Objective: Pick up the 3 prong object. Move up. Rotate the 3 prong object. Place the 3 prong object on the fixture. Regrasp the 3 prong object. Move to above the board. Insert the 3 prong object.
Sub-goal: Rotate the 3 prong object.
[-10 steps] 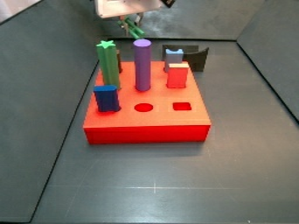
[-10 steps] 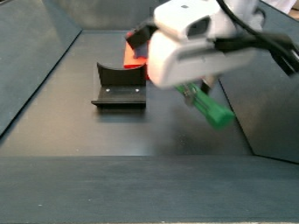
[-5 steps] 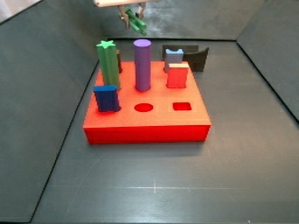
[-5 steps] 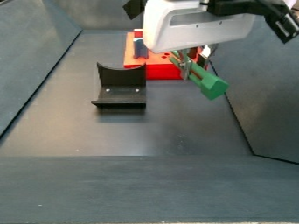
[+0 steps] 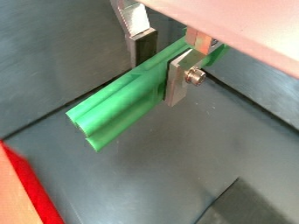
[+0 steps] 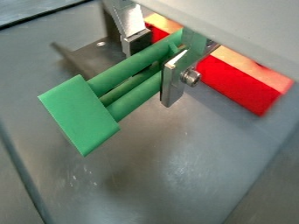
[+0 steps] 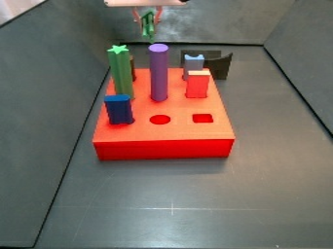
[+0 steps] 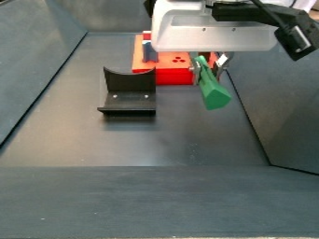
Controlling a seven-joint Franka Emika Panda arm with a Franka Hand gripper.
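Observation:
The 3 prong object [image 5: 117, 105] [image 6: 100, 101] is a green ribbed peg with a flat end, and my gripper [image 5: 162, 59] [image 6: 156, 59] is shut on it; in both wrist views the silver fingers [image 5: 179, 77] [image 6: 174, 80] clamp its shaft. The gripper [image 7: 147, 12] [image 8: 207, 58] hangs high, behind the board in one side view and in front of it in the other, and the peg [image 8: 210, 91] is held about level, clear of the floor. The red board [image 7: 163, 136] [image 8: 171, 67] carries a round hole [image 7: 160, 120] and a square hole [image 7: 203, 119]. The dark fixture [image 7: 209, 64] [image 8: 127, 91] stands on the floor beside the board with nothing on it.
On the board stand a tall green star-topped post [image 7: 120, 66], a purple cylinder [image 7: 158, 71], a blue block, a red block and a grey-blue peg [image 7: 197, 78]. Sloping grey walls [image 7: 306, 88] enclose the dark floor.
The gripper has risen with the peg held in it. The peg has turned while held about level, and now points nearly along the line of sight in a side view.

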